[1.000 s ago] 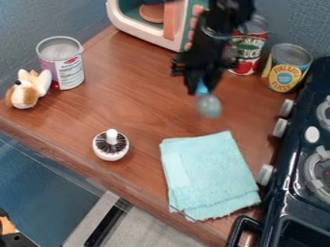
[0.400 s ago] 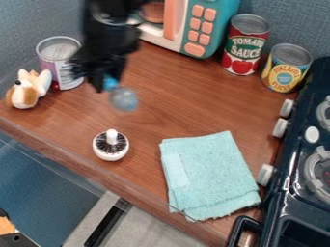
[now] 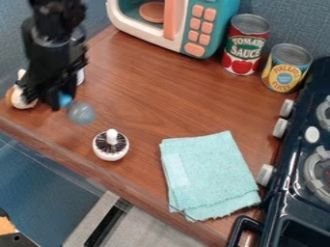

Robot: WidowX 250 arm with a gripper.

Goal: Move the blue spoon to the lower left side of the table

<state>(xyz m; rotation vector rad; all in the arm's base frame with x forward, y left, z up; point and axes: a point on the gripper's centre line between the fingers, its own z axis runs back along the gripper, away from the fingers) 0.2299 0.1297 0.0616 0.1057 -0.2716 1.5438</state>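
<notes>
In the left part of the frame, my hand [image 3: 55, 100] is clamped on the blue spoon [image 3: 81, 113] over the table [image 3: 151, 99], near the small white-knobbed round thing [image 3: 111, 152].

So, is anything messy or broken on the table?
Just the cloth beside the stove: it's folded a bit crooked, so its layers don't line up at the bottom edge. I see nothing spilled or broken.

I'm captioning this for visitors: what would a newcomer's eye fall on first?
Likely the black gripper at the left, holding the blue spoon. Next, probably, the folded turquoise cloth, low and right of centre, then the toy microwave at the top edge.
</notes>
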